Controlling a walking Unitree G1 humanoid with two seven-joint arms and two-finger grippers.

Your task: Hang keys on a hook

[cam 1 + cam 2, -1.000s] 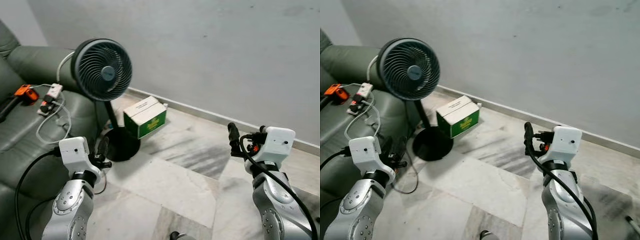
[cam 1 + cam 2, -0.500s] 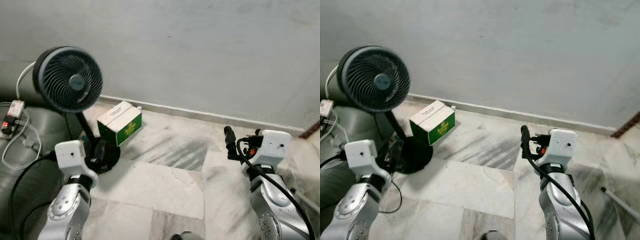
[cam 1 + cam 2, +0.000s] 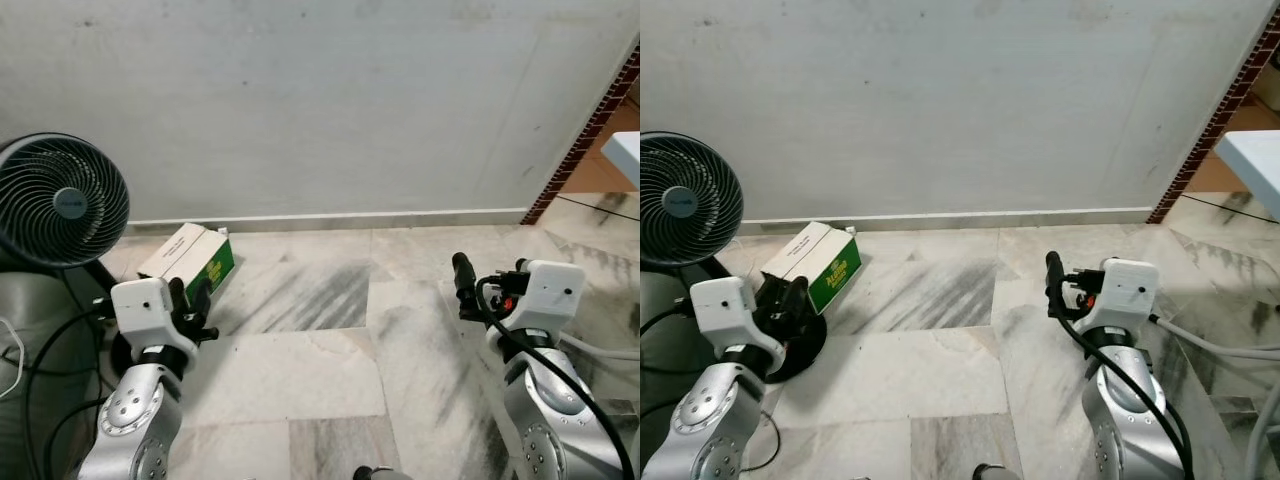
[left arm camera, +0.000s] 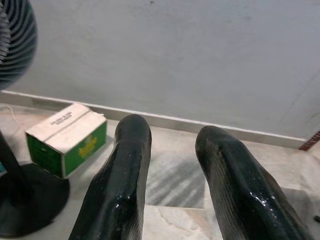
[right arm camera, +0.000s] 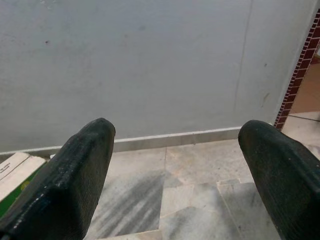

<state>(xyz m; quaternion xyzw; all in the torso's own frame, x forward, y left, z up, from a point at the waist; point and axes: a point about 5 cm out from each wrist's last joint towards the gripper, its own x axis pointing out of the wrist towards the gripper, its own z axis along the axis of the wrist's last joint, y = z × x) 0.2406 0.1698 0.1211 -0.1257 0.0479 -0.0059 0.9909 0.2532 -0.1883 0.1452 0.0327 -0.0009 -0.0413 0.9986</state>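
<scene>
Both the left gripper (image 4: 172, 165) and right gripper (image 5: 175, 165) are hovering spread and empty, awaiting light, jangly keys best pinched by their ring.

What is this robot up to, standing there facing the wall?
Nothing is being handled right now. The left gripper and the right gripper are both held out in front with jaws open and empty, pointing at a bare wall. A black fan and a green and white box sit on the marble floor to its left.
</scene>
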